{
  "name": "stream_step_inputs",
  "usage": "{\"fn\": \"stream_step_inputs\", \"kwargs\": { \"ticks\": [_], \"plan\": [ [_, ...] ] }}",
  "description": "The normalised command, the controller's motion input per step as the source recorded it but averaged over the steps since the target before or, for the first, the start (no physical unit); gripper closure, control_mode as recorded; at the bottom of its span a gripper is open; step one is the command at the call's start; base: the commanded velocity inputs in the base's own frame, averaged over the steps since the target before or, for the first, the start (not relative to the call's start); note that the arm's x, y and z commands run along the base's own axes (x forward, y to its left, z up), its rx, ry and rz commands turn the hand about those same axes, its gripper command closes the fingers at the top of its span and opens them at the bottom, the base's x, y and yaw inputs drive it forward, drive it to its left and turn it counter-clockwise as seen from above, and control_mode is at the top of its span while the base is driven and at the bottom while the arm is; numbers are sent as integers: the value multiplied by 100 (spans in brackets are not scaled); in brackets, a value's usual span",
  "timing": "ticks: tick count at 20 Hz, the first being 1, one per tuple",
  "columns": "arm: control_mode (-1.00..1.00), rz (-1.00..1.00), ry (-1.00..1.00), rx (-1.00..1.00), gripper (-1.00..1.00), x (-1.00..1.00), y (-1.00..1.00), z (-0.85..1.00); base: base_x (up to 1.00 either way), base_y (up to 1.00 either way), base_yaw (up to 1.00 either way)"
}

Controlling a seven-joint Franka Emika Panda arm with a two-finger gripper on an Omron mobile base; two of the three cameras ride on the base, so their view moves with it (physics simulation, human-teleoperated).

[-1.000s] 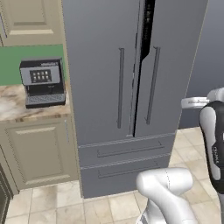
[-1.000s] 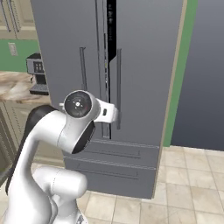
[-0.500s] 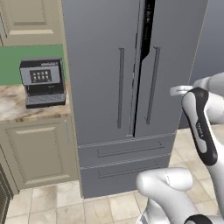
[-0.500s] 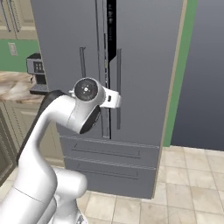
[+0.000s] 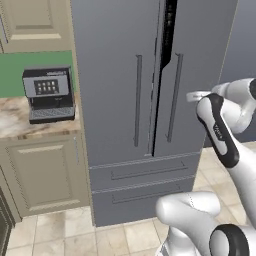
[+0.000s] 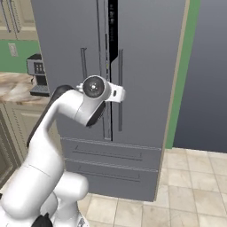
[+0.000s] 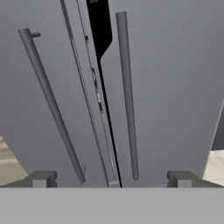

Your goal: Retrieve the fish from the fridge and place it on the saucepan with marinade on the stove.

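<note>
Coffee machine point(image 5: 49, 94) left of fridge point(image 5: 125, 60).

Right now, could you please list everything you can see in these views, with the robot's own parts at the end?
fridge: one, dark grey, centre, doors and two lower drawers shut.
door handles: two, grey, upright bars either side of the door seam.
coffee machine: one, black and silver, on the counter left of the fridge.
counter: one, marbled beige, left.
cabinets: cream, above and below the counter.
floor: beige tiles.
arm: one, white with dark joints.
gripper: one, jaws open, facing the handles, holding nothing.
</note>
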Motion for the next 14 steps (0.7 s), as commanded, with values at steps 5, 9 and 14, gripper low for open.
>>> {"fn": "stream_step_inputs", "kwargs": {
  "ticks": [5, 9, 14],
  "plan": [
    [-100, 0, -11, 1, -100, 58, 0, 0, 0, 0, 0],
    [-100, 0, 0, 0, -100, 68, 0, 1, 0, 0, 0],
    [-100, 0, 1, 0, -100, 74, -6, 1, 0, 0, 0]
  ]
}}
